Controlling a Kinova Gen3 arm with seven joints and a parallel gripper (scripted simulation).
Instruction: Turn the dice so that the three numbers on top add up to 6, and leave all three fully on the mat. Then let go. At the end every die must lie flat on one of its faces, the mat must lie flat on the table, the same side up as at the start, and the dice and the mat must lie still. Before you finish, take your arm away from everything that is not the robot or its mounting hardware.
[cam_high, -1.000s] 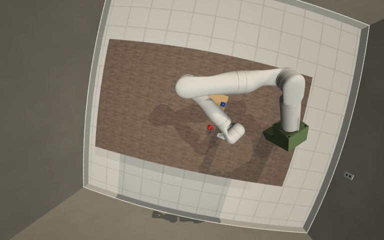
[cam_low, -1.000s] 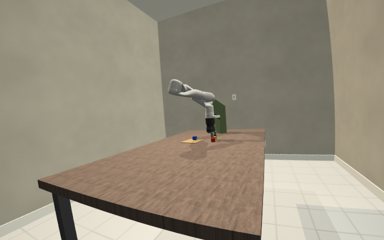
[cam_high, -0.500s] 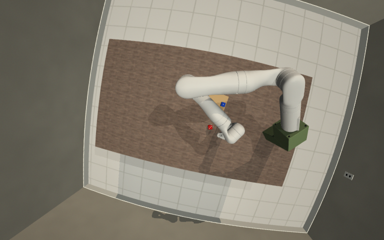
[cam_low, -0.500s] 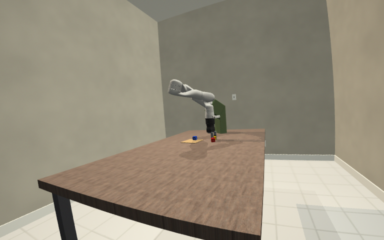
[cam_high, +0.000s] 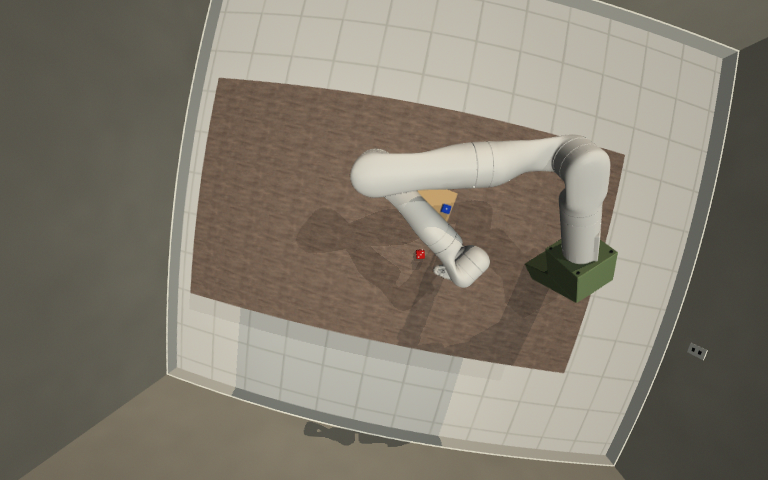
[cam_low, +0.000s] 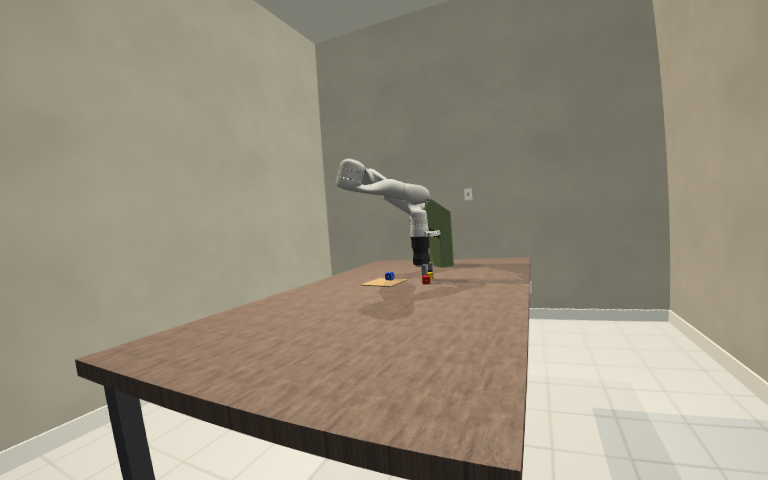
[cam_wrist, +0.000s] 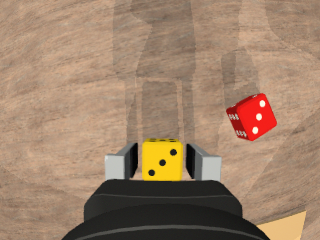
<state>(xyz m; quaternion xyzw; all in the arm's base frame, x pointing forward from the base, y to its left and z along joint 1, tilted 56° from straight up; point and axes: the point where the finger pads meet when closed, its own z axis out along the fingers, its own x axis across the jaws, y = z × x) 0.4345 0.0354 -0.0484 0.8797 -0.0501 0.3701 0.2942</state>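
As we reached over the wooden table (cam_high: 271, 169) (cam_low: 339, 350), our claw (cam_low: 427, 270) (cam_wrist: 162, 155) open around a yellow die (cam_low: 430, 275) (cam_wrist: 162, 160), three up, the tan mat (cam_high: 433, 197) (cam_low: 376, 282) (cam_wrist: 290, 227) bearing the blue die (cam_high: 446, 208) (cam_low: 389, 276), the red die (cam_high: 420, 254) (cam_low: 425, 279) (cam_wrist: 252, 117) off it.

I have the arm (cam_high: 430, 166) (cam_low: 390, 186) bent at the elbow, its forearm angled back toward the base, the wrist (cam_high: 472, 266) (cam_low: 418, 223) above the table. My gripper (cam_low: 427, 270) (cam_wrist: 162, 155) points down, low, its fingers apart, holding nothing.
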